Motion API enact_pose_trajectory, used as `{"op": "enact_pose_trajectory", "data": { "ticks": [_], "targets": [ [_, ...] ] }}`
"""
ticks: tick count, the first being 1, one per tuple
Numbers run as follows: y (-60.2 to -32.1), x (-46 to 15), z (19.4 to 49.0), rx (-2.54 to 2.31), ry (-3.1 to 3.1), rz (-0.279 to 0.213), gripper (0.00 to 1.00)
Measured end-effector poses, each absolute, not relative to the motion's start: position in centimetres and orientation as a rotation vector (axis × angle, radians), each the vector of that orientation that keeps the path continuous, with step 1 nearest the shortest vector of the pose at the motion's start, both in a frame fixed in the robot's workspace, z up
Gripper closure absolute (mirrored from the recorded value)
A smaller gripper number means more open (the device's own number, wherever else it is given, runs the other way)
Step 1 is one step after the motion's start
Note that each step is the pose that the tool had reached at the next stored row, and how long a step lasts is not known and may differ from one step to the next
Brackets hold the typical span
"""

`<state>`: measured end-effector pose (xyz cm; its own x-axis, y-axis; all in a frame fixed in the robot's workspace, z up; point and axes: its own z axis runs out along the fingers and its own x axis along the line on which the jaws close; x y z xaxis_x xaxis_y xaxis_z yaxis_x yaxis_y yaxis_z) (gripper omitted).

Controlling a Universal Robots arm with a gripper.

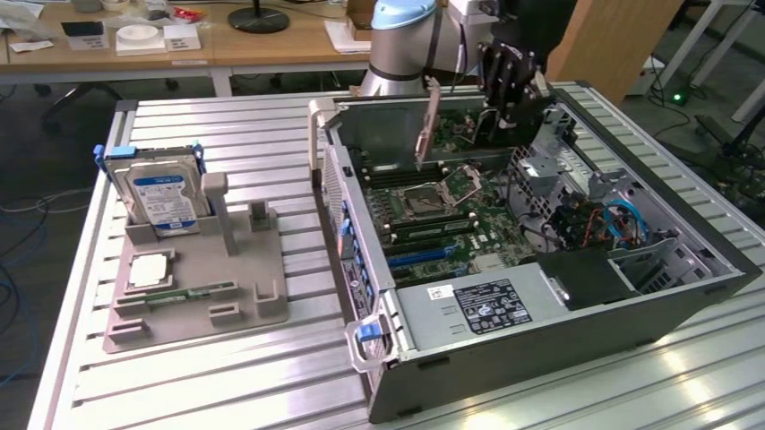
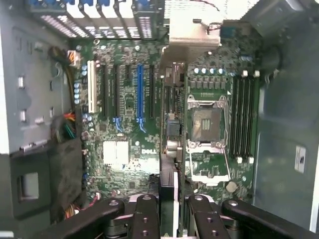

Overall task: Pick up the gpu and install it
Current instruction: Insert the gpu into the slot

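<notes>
one slatted metal table | wooden desks behind | gripper holds gpu

Arm up behind the far end of the open computer case, pale blue joint and silver link standing just beyond the case's rear edge. The wrist is turned to point straight down over that far end, and the black gripper is down close to the rim of the case. From the wrist camera, the black linkage bars splay out to either side. The jaws are drawn in narrow and clamped on the gpu, which sits edge-on between them and runs straight out ahead of the gripper into the case.
</notes>
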<state>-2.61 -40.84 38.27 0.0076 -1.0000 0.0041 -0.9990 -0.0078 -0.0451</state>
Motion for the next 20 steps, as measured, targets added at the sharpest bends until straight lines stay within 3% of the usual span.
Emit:
{"op": "enact_pose_trajectory", "data": {
  "ticks": [20],
  "targets": [
    [-40.7,-4.3,36.1,-2.192,2.209,-0.057,0.73]
  ]
}}
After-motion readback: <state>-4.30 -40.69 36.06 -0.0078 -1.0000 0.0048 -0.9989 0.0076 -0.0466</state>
